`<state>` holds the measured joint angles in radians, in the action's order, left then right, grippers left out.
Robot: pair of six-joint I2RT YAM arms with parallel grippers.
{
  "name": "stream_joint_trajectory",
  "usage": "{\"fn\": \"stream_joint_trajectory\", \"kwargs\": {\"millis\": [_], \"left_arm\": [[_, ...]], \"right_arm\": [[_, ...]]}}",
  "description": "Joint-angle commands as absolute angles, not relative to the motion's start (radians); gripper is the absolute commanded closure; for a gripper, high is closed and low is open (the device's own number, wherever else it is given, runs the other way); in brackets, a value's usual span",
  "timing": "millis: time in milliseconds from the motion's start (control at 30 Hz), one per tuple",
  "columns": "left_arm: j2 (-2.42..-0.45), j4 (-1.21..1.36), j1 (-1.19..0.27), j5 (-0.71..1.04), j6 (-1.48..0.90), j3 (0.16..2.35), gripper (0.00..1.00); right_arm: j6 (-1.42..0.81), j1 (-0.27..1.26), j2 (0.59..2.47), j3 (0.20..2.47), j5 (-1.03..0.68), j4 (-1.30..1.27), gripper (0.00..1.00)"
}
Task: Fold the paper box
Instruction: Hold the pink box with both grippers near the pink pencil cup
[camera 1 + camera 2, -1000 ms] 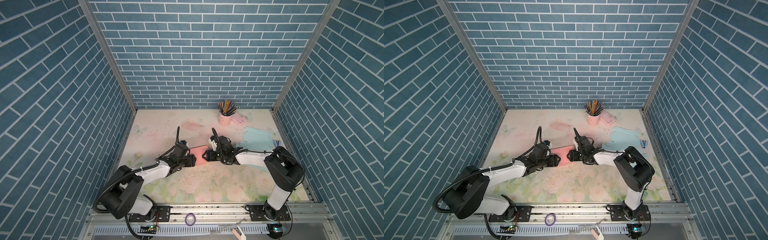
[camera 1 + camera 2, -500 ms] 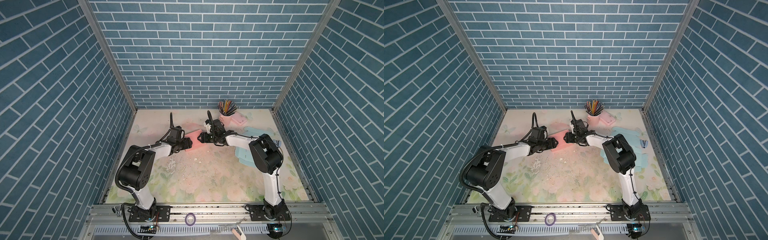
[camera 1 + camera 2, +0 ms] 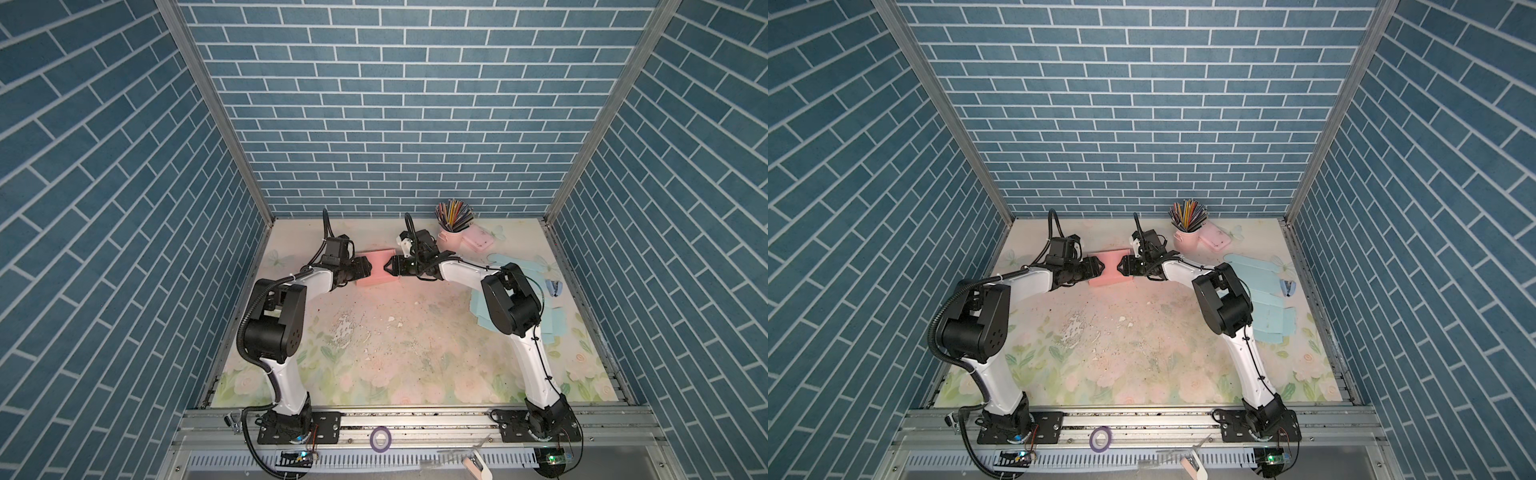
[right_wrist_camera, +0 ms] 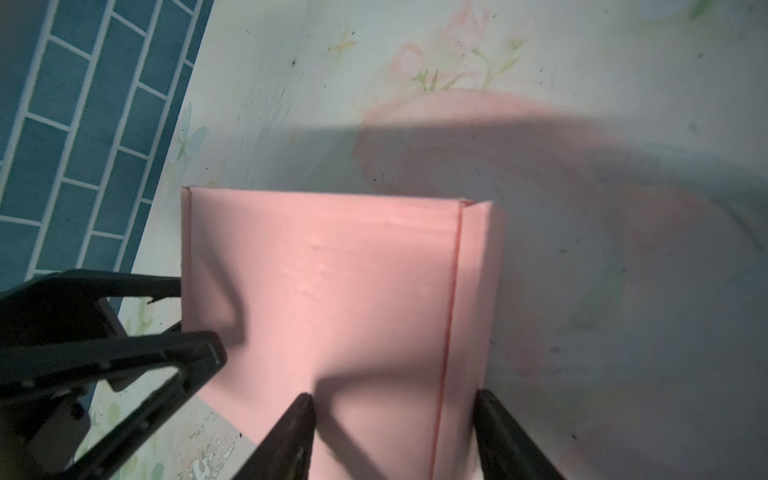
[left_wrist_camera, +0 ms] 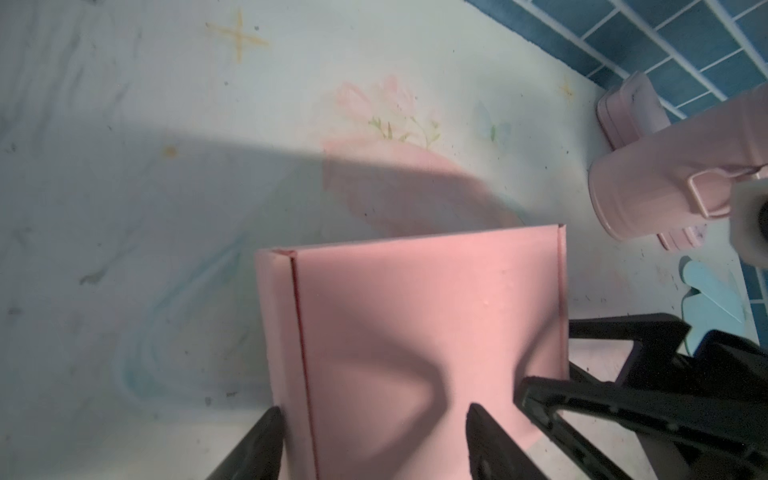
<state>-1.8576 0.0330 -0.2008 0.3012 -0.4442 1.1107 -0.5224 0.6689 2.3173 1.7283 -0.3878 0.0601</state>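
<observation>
Left wrist view: the left gripper [image 5: 370, 415], jaws partly spread, clamps one end of the pink folded paper box [image 5: 415, 324]. The right gripper [image 4: 392, 397] grips the opposite end likewise. In both top views the box is held between them over the far part of the floral table mat [image 3: 395, 353], near the pink cup of coloured pencils [image 3: 449, 241]. A second earlier the pair held it at mid-table; both arms have since stretched toward the blue-tiled back wall [image 3: 395, 124].

Pink paper box [image 3: 376, 272]; pastel floral table [image 3: 415, 353]; blue brick-patterned walls [image 3: 395, 104].
</observation>
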Motion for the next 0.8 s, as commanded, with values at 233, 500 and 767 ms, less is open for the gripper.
{"fn": "stream_joint_trajectory", "kwargs": {"millis": [233, 500, 767], "left_arm": [[-1.926, 0.052, -0.187, 0.443, -0.460, 1.191, 0.31], [-1.940, 0.100, -0.159, 0.475, -0.493, 1.163, 0.27], [-1.938, 0.104, -0.144, 0.466, -0.491, 1.152, 0.19]], "right_arm": [[-0.499, 0.703, 2.365, 1.816, -0.499, 0.083, 0.39], [-0.515, 0.701, 2.360, 1.790, -0.485, 0.031, 0.39], [-0.532, 0.699, 2.331, 1.763, -0.474, 0.003, 0.35]]}}
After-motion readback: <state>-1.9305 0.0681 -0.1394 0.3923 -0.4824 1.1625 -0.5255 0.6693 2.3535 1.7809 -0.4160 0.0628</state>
